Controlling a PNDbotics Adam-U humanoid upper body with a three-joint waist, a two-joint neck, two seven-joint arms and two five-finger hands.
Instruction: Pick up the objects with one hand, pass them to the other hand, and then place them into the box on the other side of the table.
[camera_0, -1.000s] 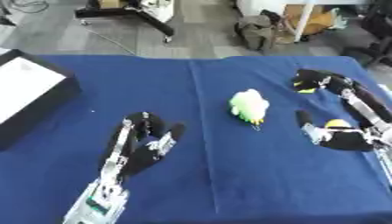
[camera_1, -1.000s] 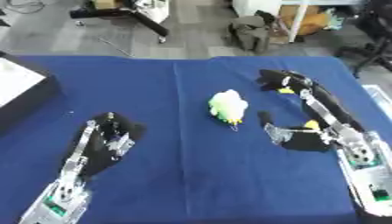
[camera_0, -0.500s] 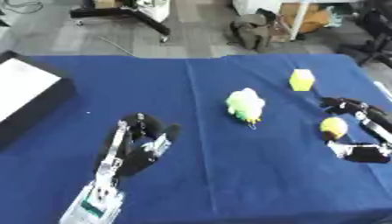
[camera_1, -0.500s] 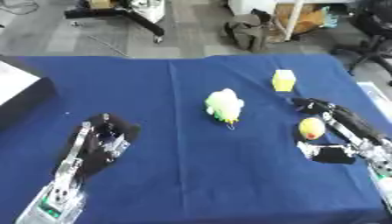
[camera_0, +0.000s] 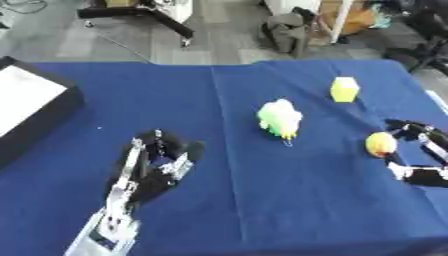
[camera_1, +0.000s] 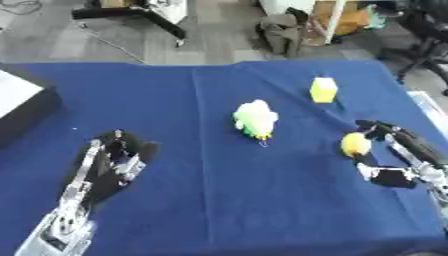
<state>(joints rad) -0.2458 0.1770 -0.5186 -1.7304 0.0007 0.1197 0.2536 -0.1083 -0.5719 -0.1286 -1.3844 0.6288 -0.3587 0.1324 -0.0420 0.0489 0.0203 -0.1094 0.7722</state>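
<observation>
Three loose items and one box on a blue-covered table (camera_0: 262, 200), listed left to right. Box (camera_0: 26, 107) — black sides, white inside, at the far left edge. Left hand (camera_0: 157, 162) — held above the cloth at lower left, fingers curled and partly closed, holding nothing. Green-and-white soft object (camera_0: 280, 117) — near the table's centre, untouched. Yellow block (camera_0: 345, 89) — farther back, right of centre. Yellow round object (camera_1: 354, 144) — near the right edge, just beside the right hand (camera_1: 398, 160); its fingers arch open next to the object, with no clear grasp on it.
</observation>
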